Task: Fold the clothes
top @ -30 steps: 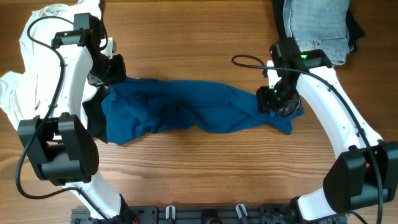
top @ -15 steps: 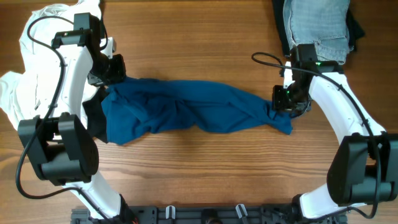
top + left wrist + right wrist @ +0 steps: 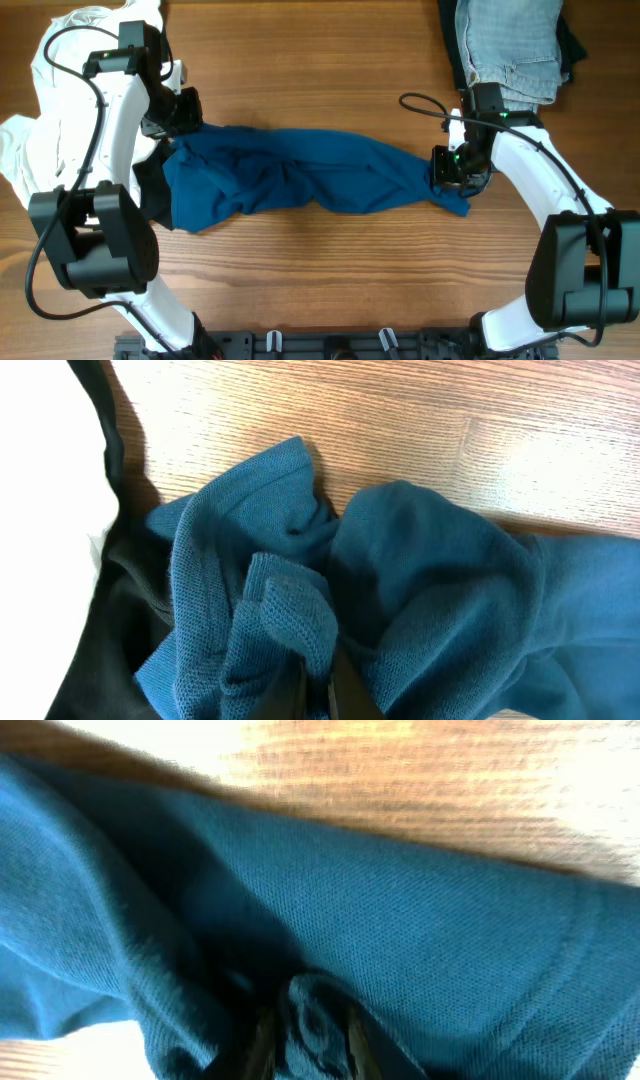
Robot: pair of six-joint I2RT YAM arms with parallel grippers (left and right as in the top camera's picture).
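Overhead view: a dark-blue soft knit shirt [image 3: 300,180] lies bunched lengthwise in a long band across the middle of the brown wooden table [image 3: 320,60], stretched between the two arms. The left gripper [image 3: 183,120] sits at the shirt's upper left corner and the right gripper [image 3: 447,172] at its right end, each pressed into the cloth. A crumpled white fabric garment [image 3: 25,150] is heaped at the table's far left. A black fabric garment [image 3: 150,185] shows from under the shirt's left edge. A pale faded-blue denim garment [image 3: 510,40] lies at the top right, well apart from the shirt.

Left wrist view: the left gripper [image 3: 318,675] is clenched on a raised fold of the shirt [image 3: 430,580], its dark fingers pinching the ribbed blue cloth at the bottom of the frame. The black garment [image 3: 100,640] lies to the left, touching the shirt, with the white garment [image 3: 40,460] beyond it. Bare table [image 3: 400,420] shows above.

Right wrist view: the right gripper [image 3: 305,1042] is closing on a small wad of the shirt [image 3: 450,900], which fills most of the frame. A strip of table [image 3: 400,760] runs along the top, blurred.
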